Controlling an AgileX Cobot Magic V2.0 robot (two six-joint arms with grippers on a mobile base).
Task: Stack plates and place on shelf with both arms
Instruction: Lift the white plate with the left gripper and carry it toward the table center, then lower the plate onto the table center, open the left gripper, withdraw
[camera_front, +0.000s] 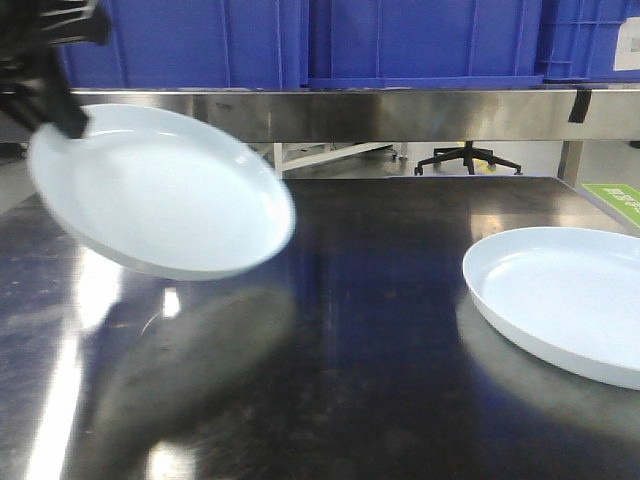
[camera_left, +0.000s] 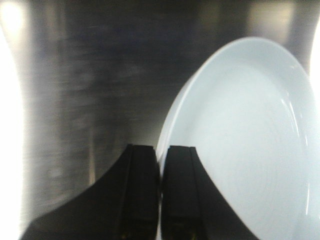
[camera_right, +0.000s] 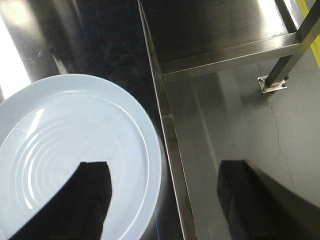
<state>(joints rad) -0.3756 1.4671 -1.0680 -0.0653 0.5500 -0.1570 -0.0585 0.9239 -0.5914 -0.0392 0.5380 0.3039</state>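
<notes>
One pale bluish-white plate (camera_front: 165, 190) hangs tilted above the left of the dark steel table (camera_front: 370, 330). My left gripper (camera_front: 66, 115) is shut on its far-left rim. In the left wrist view the two black fingers (camera_left: 142, 190) pinch the rim of that plate (camera_left: 250, 145), and the gripper (camera_left: 161, 162) shows no gap. The second plate (camera_front: 565, 300) lies flat at the table's right edge. From the right wrist, this plate (camera_right: 60, 135) lies below my right gripper (camera_right: 164, 167). That gripper is open: one finger hangs over the plate, the other beyond the table edge.
A steel shelf rail (camera_front: 400, 112) runs along the back, with blue crates (camera_front: 420, 40) on it. The table's right edge (camera_right: 172, 150) drops to a grey floor (camera_right: 235, 115) with a frame post (camera_right: 287, 60). An office chair base (camera_front: 468, 158) stands behind.
</notes>
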